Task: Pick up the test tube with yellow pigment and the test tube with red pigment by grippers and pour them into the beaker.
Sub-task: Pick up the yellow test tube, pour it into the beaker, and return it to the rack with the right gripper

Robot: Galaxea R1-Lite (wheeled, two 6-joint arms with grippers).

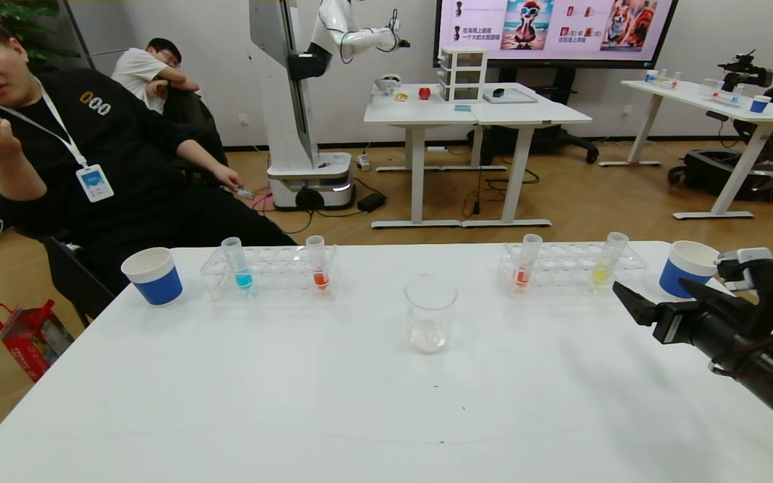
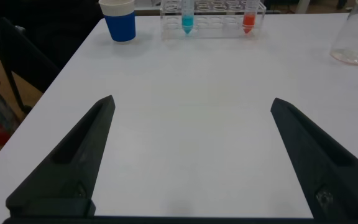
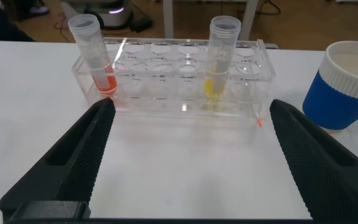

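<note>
The yellow tube (image 1: 602, 265) stands in the right clear rack (image 1: 564, 272), with a red tube (image 1: 526, 263) at that rack's other end. A second red tube (image 1: 318, 265) stands in the left rack (image 1: 276, 275). The beaker (image 1: 430, 313) stands upright mid-table between the racks. My right gripper (image 1: 648, 287) is open and empty, hovering just in front of the right rack. In the right wrist view it (image 3: 191, 102) faces the yellow tube (image 3: 219, 59) and red tube (image 3: 95, 56). My left gripper (image 2: 191, 102) is open and empty over bare table, out of the head view.
A blue tube (image 1: 239, 265) stands in the left rack. Blue-and-white paper cups stand at the far left (image 1: 153, 275) and far right (image 1: 688, 268) of the table. A seated person (image 1: 58, 147) is behind the table's left corner.
</note>
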